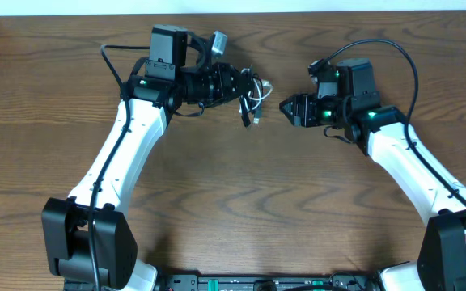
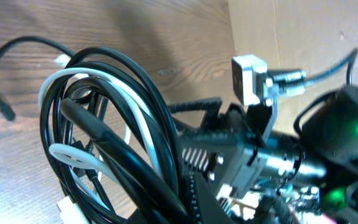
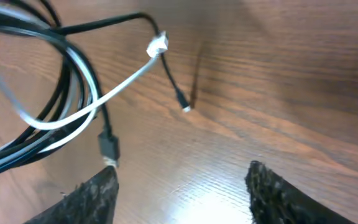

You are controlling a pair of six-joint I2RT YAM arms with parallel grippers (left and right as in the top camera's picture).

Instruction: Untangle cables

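Wood-grain tabletop (image 1: pixel 233 194) lies under the left tool (image 1: pixel 239 83) clutching tangled cables (image 1: pixel 255 97) and the right tool (image 1: pixel 286 106) spread empty.

Glossy plastic cables (image 3: pixel 79 68), smooth wooden table (image 1: pixel 241 186)

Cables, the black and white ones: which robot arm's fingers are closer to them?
Left. The left fingers seem to be holding the cables in a bunch. The right fingers are open, off to one side, not touching them.
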